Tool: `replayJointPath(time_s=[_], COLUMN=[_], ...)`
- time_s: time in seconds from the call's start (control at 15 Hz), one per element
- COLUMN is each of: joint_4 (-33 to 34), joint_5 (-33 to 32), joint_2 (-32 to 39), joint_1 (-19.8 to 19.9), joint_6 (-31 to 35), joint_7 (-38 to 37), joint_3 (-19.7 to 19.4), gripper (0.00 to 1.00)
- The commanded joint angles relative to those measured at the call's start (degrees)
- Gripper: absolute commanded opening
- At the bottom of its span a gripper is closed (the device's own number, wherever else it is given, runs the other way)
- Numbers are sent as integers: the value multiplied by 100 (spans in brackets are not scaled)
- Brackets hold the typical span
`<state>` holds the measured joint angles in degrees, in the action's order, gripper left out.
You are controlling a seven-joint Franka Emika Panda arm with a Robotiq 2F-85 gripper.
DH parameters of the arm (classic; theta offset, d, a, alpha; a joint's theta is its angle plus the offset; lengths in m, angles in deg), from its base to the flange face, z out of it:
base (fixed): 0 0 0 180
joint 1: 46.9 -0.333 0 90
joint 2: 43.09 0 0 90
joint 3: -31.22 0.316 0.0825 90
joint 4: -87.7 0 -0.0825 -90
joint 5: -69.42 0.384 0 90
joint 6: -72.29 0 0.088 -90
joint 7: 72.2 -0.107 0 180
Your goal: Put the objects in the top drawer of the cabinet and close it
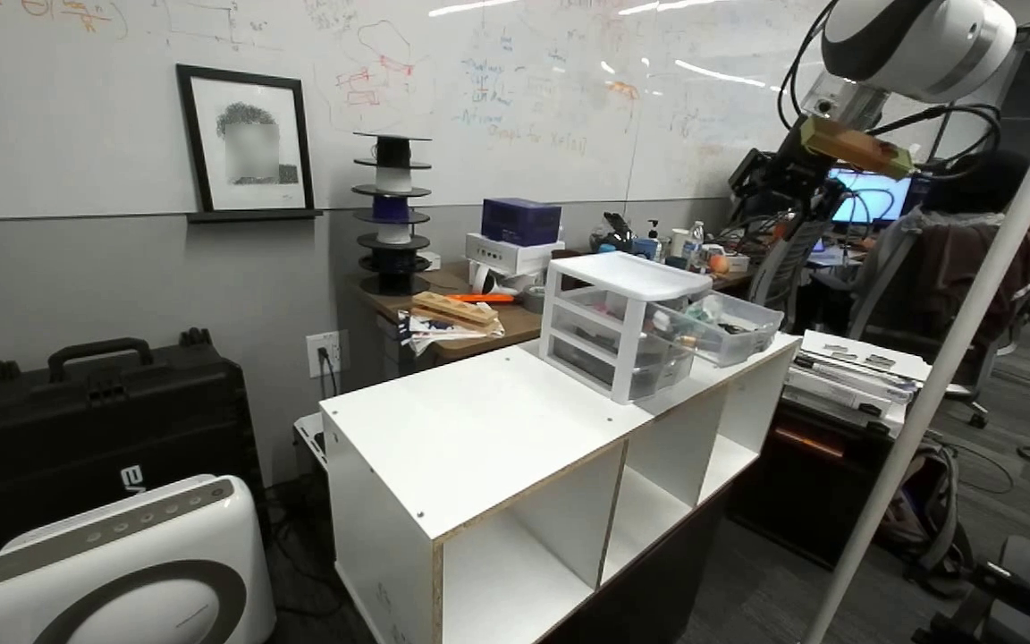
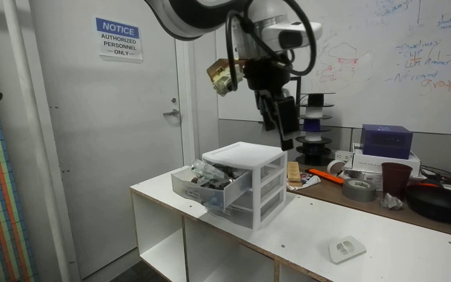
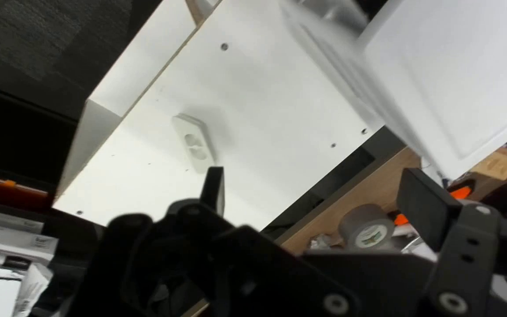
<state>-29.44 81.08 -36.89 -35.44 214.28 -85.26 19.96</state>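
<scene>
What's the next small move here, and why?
I'd probably bring the open, empty hand above the small white piece: it lies on the shelf, outside the top drawer, which already stands pulled out.

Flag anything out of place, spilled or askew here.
The white piece sits on the shelf, odd if it belongs in the open top drawer; clear plastic pokes up there and might block closing. I see no spill.
</scene>
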Motion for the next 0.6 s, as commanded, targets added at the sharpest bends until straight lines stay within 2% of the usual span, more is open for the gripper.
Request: replayJointPath(time_s=[0.0,0.2,0.53], joint_4=[848,1737,3132], joint_5=[590,901,753], joint_2=[768,1571,2644], joint_1=[408,791,1004], joint_6=[-260,-761,-1431], joint_7=[561,1329,1622], joint_3=[-168,-71,205], gripper=[100,100,100])
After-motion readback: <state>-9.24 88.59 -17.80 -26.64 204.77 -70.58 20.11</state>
